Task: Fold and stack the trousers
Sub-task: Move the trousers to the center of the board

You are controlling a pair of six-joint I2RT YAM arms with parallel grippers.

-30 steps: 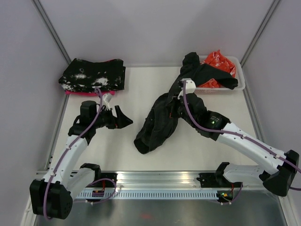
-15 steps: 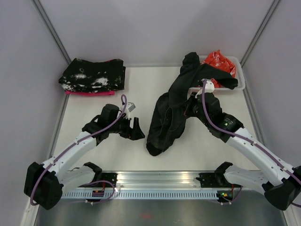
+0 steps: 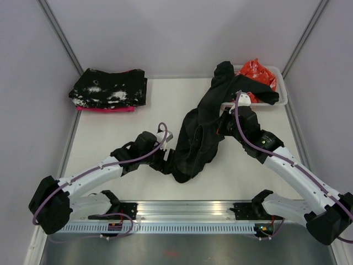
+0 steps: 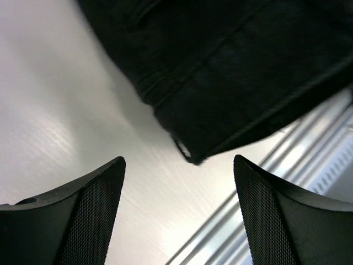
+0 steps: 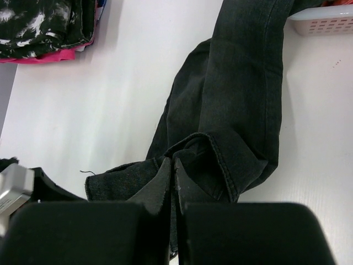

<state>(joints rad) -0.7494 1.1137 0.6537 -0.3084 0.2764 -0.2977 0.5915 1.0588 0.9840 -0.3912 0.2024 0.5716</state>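
Observation:
The black trousers [image 3: 198,138] lie crumpled from the white basket [image 3: 278,101] down to the table's middle. One leg still hangs over the basket's rim. My right gripper [image 3: 220,128] is shut on a fold of the trousers [image 5: 231,110], its fingers [image 5: 165,179] pinched on the cloth. My left gripper [image 3: 165,159] is open and empty, low over the table just left of the trousers' near end. In the left wrist view a corner of the trousers [image 4: 220,72] lies just ahead of the open fingers [image 4: 91,204].
A folded stack of black cloth speckled with white on pink cloth [image 3: 110,91] sits at the back left. Orange-red cloth [image 3: 256,74] lies in the basket. A metal rail [image 3: 182,212] runs along the near edge.
My left gripper has moved right and nearer, up to the trousers' near end. My right gripper has moved right and slightly back with the cloth, drawing the trousers with it.

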